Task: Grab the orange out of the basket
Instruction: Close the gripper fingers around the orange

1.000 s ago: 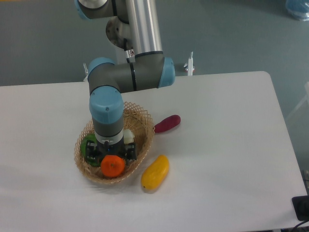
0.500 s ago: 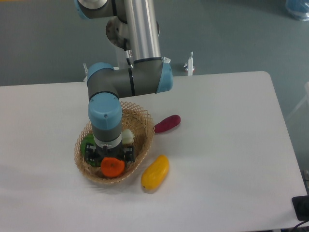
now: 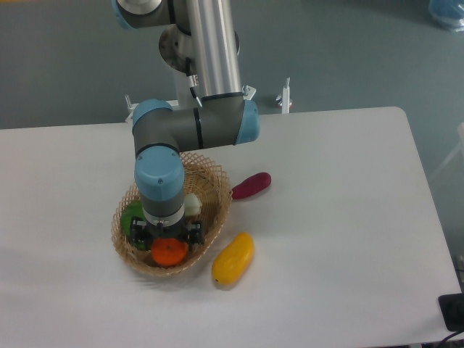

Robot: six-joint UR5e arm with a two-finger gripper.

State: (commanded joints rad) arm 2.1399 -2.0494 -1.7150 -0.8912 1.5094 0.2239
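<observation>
On the white table (image 3: 348, 217), the gripper (image 3: 169, 243) reaches into the basket (image 3: 215, 190), fingers flanking the orange (image 3: 169, 252); grasp unclear

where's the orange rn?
The orange sits in the front of the basket, directly under the gripper, with a green fruit to its left.

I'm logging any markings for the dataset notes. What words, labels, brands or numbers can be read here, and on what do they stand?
None can be read. The arm, the gripper, the basket, the orange and the other fruit show no legible text, label or number in this view.
</observation>
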